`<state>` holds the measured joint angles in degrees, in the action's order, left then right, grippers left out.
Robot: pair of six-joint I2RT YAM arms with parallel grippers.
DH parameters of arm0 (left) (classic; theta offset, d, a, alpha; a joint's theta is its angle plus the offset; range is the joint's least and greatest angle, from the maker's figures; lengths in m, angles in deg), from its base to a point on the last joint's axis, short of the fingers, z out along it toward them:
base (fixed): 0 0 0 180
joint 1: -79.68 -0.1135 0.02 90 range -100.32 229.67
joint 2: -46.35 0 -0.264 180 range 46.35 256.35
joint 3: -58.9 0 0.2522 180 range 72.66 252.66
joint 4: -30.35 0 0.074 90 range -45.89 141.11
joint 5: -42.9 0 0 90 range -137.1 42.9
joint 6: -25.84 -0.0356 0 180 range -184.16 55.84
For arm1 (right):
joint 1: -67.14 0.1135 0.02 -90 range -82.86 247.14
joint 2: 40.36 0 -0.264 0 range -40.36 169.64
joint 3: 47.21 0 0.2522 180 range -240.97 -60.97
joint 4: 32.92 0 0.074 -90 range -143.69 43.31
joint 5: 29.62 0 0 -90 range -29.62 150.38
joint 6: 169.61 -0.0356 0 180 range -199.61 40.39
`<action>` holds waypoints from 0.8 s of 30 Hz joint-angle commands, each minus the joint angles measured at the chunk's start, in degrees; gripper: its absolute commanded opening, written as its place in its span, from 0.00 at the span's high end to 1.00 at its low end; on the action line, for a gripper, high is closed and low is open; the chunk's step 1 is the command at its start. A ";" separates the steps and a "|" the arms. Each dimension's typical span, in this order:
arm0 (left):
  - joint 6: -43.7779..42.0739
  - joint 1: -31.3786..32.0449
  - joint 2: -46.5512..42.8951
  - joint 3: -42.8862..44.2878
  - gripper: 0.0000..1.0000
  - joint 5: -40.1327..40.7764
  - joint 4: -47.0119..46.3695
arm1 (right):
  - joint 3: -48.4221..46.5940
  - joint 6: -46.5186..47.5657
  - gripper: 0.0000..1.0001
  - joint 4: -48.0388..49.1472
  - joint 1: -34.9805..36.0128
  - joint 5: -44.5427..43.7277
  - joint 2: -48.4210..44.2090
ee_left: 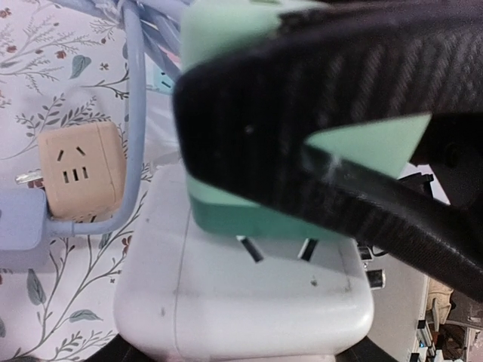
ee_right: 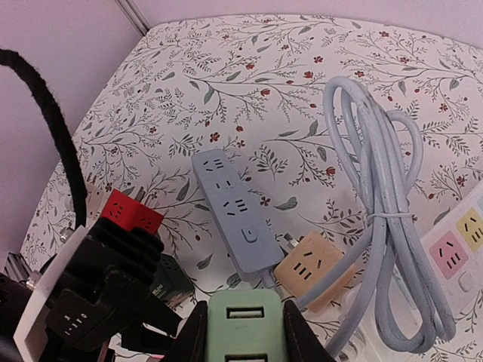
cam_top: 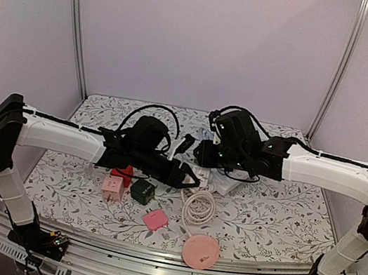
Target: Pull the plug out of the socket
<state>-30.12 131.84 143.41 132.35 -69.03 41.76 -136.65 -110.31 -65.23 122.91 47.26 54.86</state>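
Observation:
In the left wrist view a mint-green plug (ee_left: 226,45) sits on a white socket block (ee_left: 241,294), its base against the block's top face. No prongs show. My right gripper (ee_right: 245,335) is shut on the green plug (ee_right: 245,320), its black fingers (ee_left: 302,98) clamped on both sides. My left gripper (ee_left: 241,356) grips the white block from both sides at the bottom of its view. In the top view both grippers, the left (cam_top: 191,178) and the right (cam_top: 210,158), meet at the table's middle over the white block (cam_top: 224,182). The plug is hidden there.
A beige cube adapter (ee_right: 313,268), a blue power strip (ee_right: 234,211) and its coiled blue cable (ee_right: 385,204) lie beyond. Red (cam_top: 121,173), pink (cam_top: 112,187) and dark green (cam_top: 142,190) cubes, a coiled cord (cam_top: 198,208) and a pink disc (cam_top: 201,252) lie near the front.

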 commanded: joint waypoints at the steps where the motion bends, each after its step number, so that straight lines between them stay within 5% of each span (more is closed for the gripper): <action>1: -0.20 0.58 0.40 0.38 0.52 -0.42 -2.95 | -1.15 -1.35 1.00 6.15 0.31 0.38 -3.38; 24: -4.54 1.10 -2.14 -2.85 0.66 0.14 -4.41 | 1.38 -9.70 1.00 10.53 -4.10 8.86 -1.94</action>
<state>-32.68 131.86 143.32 130.40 -67.72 39.62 -134.66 -117.61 -62.83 119.46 54.08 54.86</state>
